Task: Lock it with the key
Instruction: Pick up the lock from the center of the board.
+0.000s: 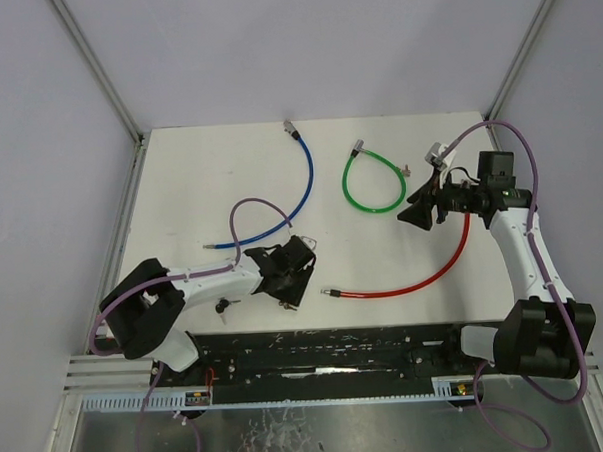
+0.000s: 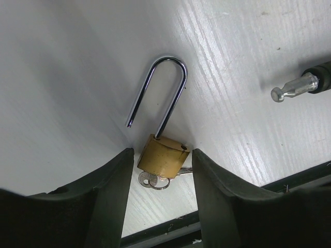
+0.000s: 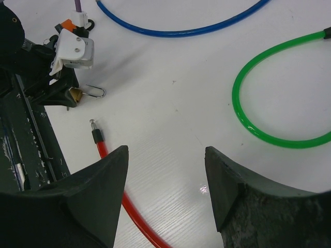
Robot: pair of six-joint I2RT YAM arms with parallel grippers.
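A brass padlock [image 2: 163,156] lies on the white table with its steel shackle [image 2: 158,93] swung open. A key [image 2: 152,181] on a small ring sticks out from under its body. My left gripper [image 2: 162,153] is open, with one finger on each side of the padlock body and a gap on both sides. From above, the left gripper [image 1: 288,272] covers most of the padlock [image 1: 284,306]. The padlock [image 3: 77,94] also shows small in the right wrist view. My right gripper [image 1: 421,213] is open and empty above the table at the right, also seen in its wrist view [image 3: 165,152].
A red cable [image 1: 424,276] curves between the arms, with its metal end [image 2: 295,88] near the padlock. A green cable loop [image 1: 372,183] and a blue cable [image 1: 290,201] lie farther back. A small dark object [image 1: 225,305] lies by the left arm. A black rail [image 1: 327,350] runs along the near edge.
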